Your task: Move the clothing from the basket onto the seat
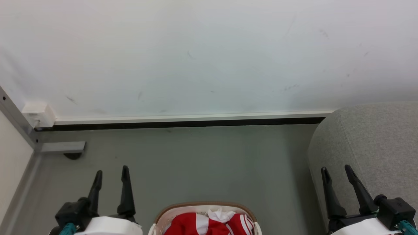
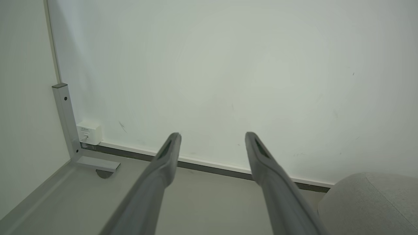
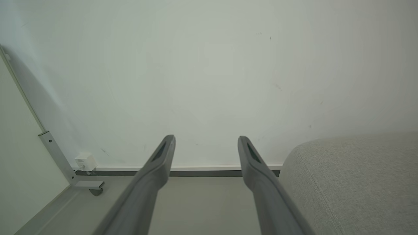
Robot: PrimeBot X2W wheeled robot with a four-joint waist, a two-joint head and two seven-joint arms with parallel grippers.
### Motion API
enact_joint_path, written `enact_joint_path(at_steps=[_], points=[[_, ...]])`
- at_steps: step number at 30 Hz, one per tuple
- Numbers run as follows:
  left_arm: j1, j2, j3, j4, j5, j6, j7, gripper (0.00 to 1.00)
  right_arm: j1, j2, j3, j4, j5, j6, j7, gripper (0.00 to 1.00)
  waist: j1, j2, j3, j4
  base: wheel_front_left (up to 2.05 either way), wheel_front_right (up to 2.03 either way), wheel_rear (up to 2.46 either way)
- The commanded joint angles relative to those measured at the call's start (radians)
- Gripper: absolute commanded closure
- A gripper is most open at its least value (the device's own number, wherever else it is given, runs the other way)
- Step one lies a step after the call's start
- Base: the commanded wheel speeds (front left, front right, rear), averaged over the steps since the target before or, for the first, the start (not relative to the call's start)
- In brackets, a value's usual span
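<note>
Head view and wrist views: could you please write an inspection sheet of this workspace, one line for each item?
Surface: grey floor.
Job's things: basket at the head view's bottom edge, red and white clothing inside it; grey seat to the right, nothing on its visible part.
Clutter: nothing seen.
Grippers: left pincer and right pincer both open, empty, apart from the clothing.
Cables: teal lead at the left wrist, another at the right.
Surroundings: white wall with faint scuffs; white box low in the left corner; metal frame beside it.
</note>
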Motion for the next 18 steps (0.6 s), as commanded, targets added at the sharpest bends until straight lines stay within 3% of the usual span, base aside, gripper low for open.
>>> enact_joint_path(at_steps=[1, 18], points=[[0.004, 0.008, -0.001, -0.007, 0.029, 0.002, -0.008, 0.0, -0.01, -0.009, 0.004, 0.001, -0.018, -0.002, -0.008, 0.0, 0.0, 0.0, 0.0, -0.001, 0.0, 0.0, 0.0], [0.012, 0.007, -0.009, -0.01, 0.161, 0.023, -0.041, 0.0, -0.01, -0.015, 0.03, 0.005, -0.129, -0.002, -0.042, 0.0, 0.0, 0.0, -0.002, -0.011, 0.0, 0.0, 0.0]])
